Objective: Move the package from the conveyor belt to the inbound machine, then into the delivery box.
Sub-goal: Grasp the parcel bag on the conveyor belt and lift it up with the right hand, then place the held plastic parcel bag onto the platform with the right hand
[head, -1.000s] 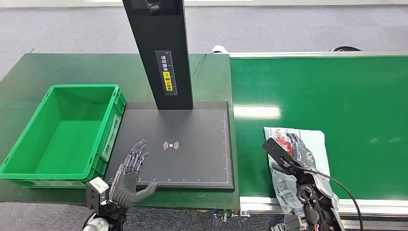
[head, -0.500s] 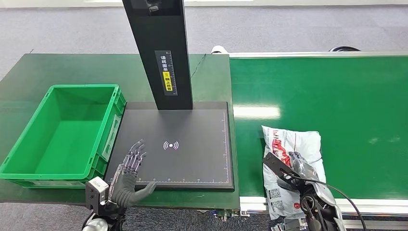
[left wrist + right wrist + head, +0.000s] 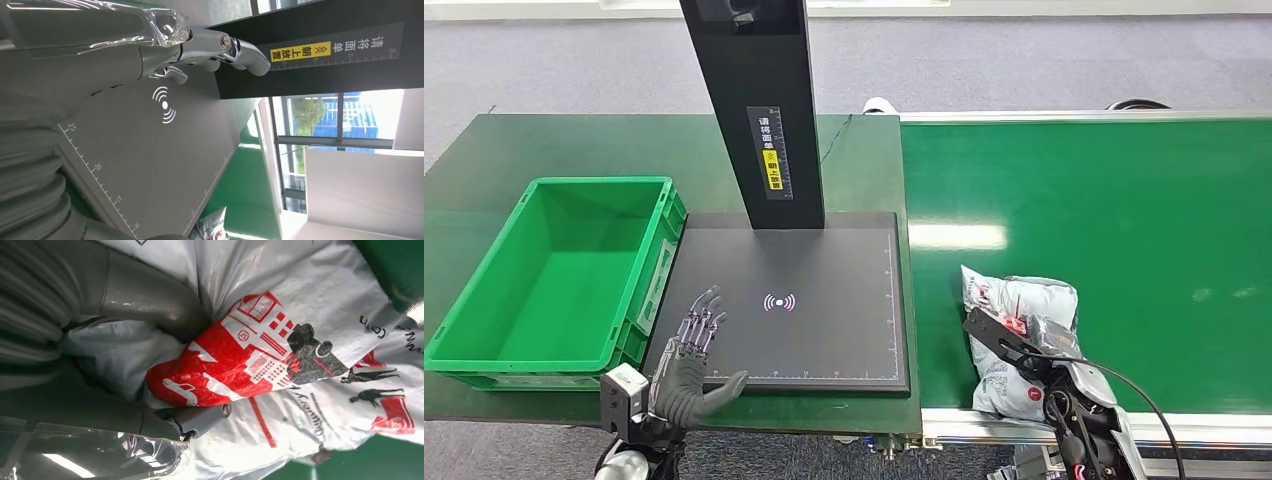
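At the lower right of the head view, the right hand (image 3: 1049,350) grips the white, red-printed package (image 3: 1014,300), its fingers (image 3: 200,421) pressed into the crumpled plastic on the green conveyor belt (image 3: 1124,200). At lower left, the left hand (image 3: 692,352) hovers over the black inbound machine (image 3: 824,320) with fingers spread wide, holding nothing, beside the green delivery box (image 3: 484,345) on the desk (image 3: 484,150).
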